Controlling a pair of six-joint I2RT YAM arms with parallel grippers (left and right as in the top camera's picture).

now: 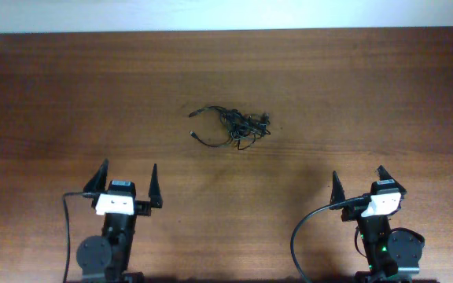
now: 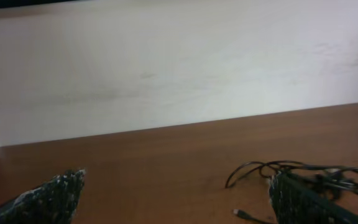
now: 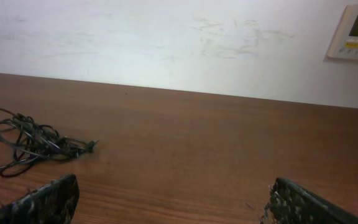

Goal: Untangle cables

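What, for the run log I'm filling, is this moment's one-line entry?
thin black cables: knotted clump, untouched | left gripper: open, empty | right gripper: open, empty

Overhead, the cables (image 1: 242, 123) are too small for their strands to be counted. In the left wrist view a finger (image 2: 297, 202) at 4 o'clock hides part of the clump. In the right wrist view the panel (image 3: 356, 31) at 1 o'clock is cut by the edge, its screen unreadable.

You see the right gripper (image 3: 175, 180) low and near, its jaws spread wide over the wooden table (image 3: 229, 137). The cables (image 3: 33, 142) lie in a knotted clump at far left, apart from the fingers (image 3: 45, 200). A wall panel (image 3: 356, 31) hangs far right.
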